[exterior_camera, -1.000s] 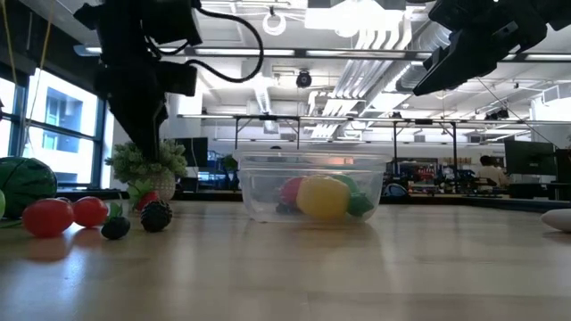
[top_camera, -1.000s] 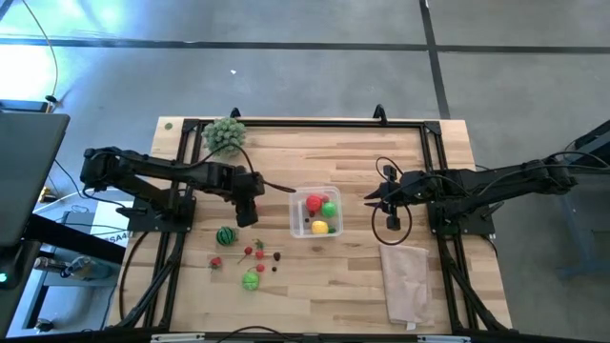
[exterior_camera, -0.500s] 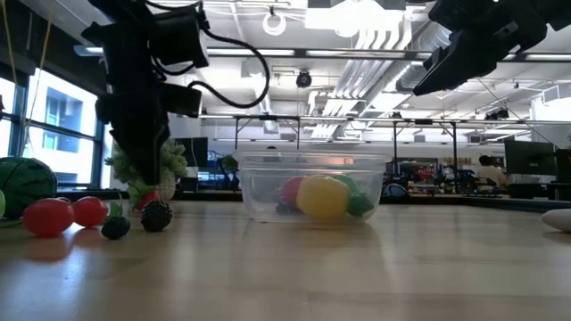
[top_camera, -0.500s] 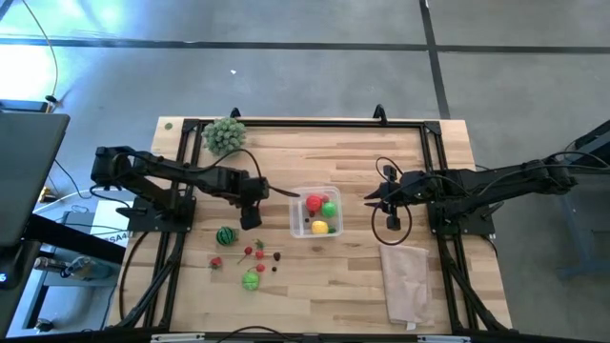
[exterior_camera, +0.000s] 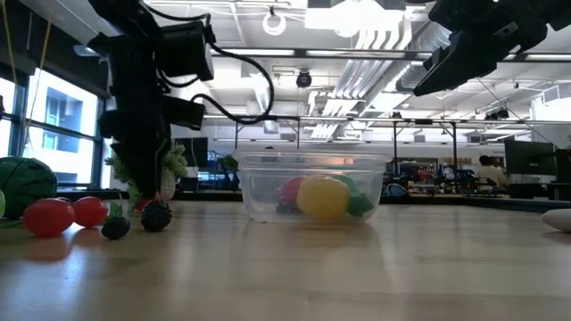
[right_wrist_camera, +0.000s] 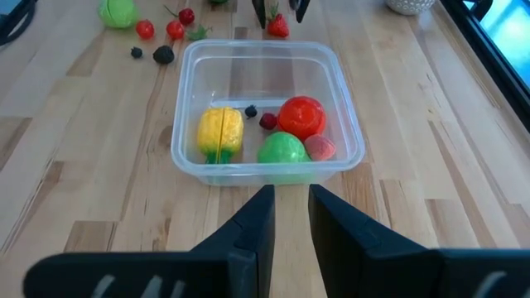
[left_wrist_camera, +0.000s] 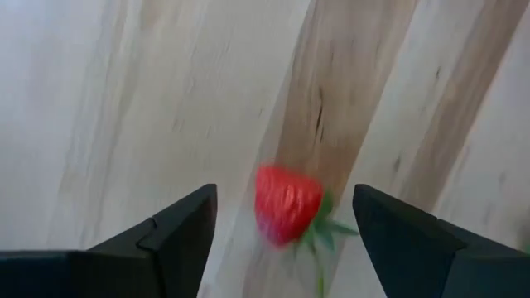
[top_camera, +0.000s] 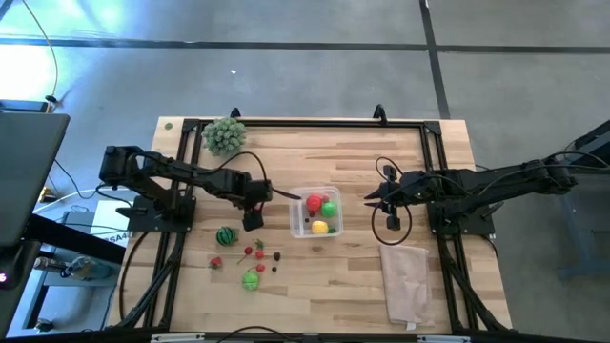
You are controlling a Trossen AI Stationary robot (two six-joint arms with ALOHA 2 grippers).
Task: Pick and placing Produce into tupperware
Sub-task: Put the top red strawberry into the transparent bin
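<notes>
A red strawberry [left_wrist_camera: 287, 204] lies on the wooden desk [top_camera: 343, 162] just beside the tupperware [top_camera: 315, 212] — the left tool [left_wrist_camera: 286, 228] hangs over it, fingers spread, nothing gripped. Next it likely must descend and close. The right tool [right_wrist_camera: 289, 217] waits on the tupperware's far side, nearly shut, empty — grey floor beyond.

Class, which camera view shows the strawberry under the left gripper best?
The left wrist view: the strawberry fills the gap between the open left gripper fingers. The right wrist view shows it small, the low view mostly hidden, the high view not clearly.
</notes>
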